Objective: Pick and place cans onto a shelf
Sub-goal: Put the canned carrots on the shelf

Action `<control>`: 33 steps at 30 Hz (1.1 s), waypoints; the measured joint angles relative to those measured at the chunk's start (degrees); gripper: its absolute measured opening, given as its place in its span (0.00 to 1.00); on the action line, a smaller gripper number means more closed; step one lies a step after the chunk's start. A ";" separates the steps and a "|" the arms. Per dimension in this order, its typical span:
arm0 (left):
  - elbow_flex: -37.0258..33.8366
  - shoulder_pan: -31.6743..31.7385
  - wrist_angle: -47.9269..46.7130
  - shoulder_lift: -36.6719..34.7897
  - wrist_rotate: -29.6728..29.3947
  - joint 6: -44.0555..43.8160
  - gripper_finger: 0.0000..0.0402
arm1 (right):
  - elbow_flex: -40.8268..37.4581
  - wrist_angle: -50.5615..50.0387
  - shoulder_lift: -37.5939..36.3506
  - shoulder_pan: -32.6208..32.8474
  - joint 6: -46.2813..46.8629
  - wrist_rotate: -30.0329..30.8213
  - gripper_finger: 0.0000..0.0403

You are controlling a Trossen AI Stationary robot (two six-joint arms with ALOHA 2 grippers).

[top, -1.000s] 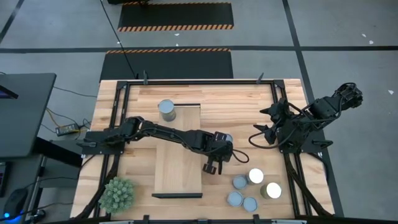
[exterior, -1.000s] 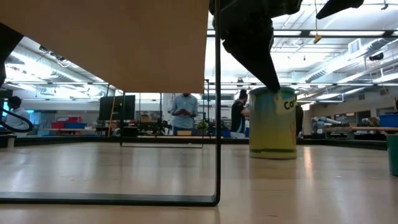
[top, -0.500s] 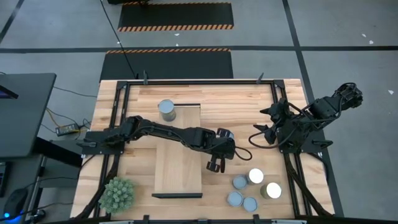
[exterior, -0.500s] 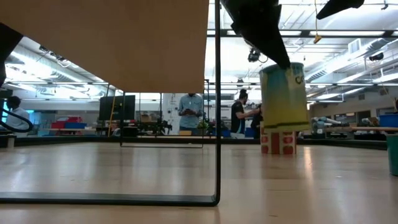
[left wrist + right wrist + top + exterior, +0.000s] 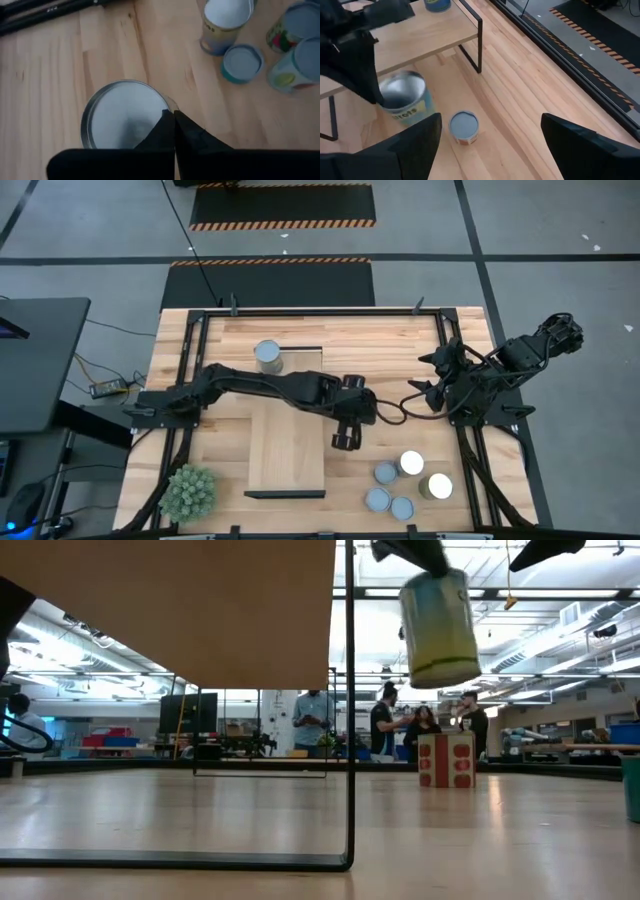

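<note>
Hiding beneath left gripper (image 5: 347,432): lifted can (image 5: 437,625).

A spiky green plant (image 5: 189,491) sits at the bench's (image 5: 390,345) near left corner. Beyond the bench, people (image 5: 313,723) stand in the room near a red box (image 5: 446,760).

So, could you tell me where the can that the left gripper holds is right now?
The can hangs in the left gripper, lifted off the table, just right of the shelf.
</note>
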 joint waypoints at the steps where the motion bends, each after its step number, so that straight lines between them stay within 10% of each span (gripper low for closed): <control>1: -0.23 0.15 -1.04 -0.64 0.03 -1.14 0.00 | 0.00 -0.02 0.00 0.01 0.00 0.01 0.87; 33: -5.37 -6.21 -29.77 -21.36 -11.92 -31.36 0.00 | -0.02 0.60 0.35 -0.01 2.56 1.29 0.87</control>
